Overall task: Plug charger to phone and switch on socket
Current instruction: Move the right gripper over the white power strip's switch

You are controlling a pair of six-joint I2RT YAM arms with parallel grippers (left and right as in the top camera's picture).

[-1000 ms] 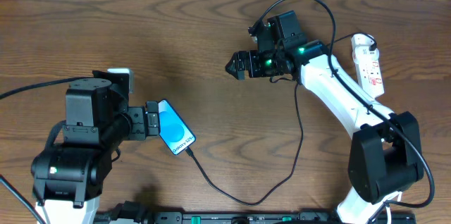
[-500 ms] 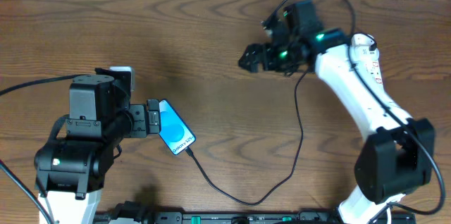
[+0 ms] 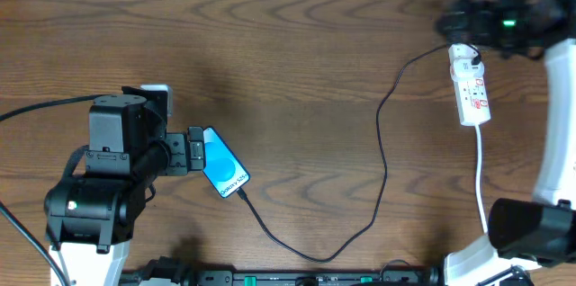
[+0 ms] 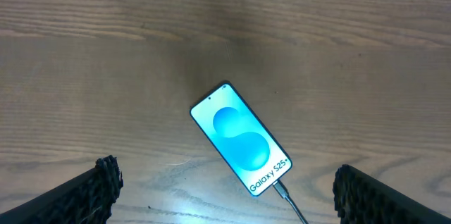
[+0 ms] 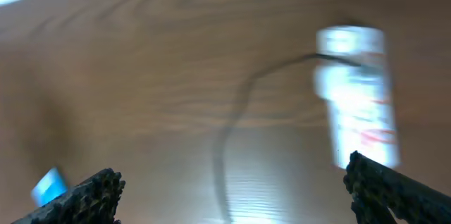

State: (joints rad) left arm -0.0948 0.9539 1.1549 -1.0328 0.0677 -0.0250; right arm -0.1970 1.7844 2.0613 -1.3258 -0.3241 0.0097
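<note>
The left tool (image 3: 194, 151) had its fingers wide apart just beside the phone (image 3: 224, 163), gripping nothing. The phone lay face up and skewed in the left front part of the tabletop (image 3: 297, 70), with the tip of the charger (image 3: 385, 169) at its lower end. That black cable looped by the front edge, then ran to the white power strip (image 3: 471, 88) near the back right corner. Beside the strip's rounded end the right tool (image 3: 453, 25), blurred, was spread open and empty.

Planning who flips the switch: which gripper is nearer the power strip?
Right. The right gripper hovers open just beyond the power strip's rounded end. The left gripper is far across the table, open beside the phone.
</note>
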